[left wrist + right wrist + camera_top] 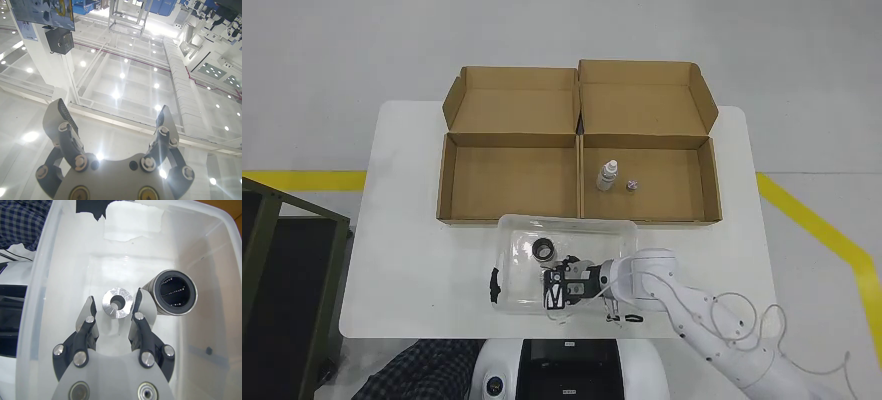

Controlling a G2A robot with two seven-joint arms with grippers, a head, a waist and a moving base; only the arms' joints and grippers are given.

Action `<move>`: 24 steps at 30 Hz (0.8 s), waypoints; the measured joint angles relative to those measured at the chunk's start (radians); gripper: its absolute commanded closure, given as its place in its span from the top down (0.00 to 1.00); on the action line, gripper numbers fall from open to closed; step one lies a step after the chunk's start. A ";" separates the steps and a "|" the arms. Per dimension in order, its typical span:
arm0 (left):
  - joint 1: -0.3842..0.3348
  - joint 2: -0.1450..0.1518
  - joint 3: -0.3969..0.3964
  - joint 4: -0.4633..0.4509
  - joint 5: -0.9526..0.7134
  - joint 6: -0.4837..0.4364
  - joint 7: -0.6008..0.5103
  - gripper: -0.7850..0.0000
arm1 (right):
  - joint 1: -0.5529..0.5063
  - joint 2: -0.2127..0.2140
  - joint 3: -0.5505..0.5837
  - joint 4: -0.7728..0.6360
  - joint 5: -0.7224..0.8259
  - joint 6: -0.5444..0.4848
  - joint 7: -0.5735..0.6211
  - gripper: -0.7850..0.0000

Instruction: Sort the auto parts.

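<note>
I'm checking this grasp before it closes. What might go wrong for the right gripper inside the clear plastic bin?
1. The right gripper has open jaws flanking the small silver metal ring; its smooth round side may slip out when squeezed.
2. One jaw sits close beside the large steel cylindrical bearing with a black end; lifting may knock or roll it.

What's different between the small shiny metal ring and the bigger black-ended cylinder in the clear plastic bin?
The small shiny metal ring is smaller than the black-ended metal cylinder. The ring's bore is plain; the cylinder's shows rows of tiny balls. The ring sits between the open jaws of the right gripper; the cylinder lies outside them. Both are round, hollow and in the clear plastic bin.
</note>
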 measured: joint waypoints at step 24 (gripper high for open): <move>0.000 0.000 0.000 0.000 0.000 0.000 0.000 1.00 | -0.015 0.009 0.052 -0.047 0.017 -0.062 -0.020 0.00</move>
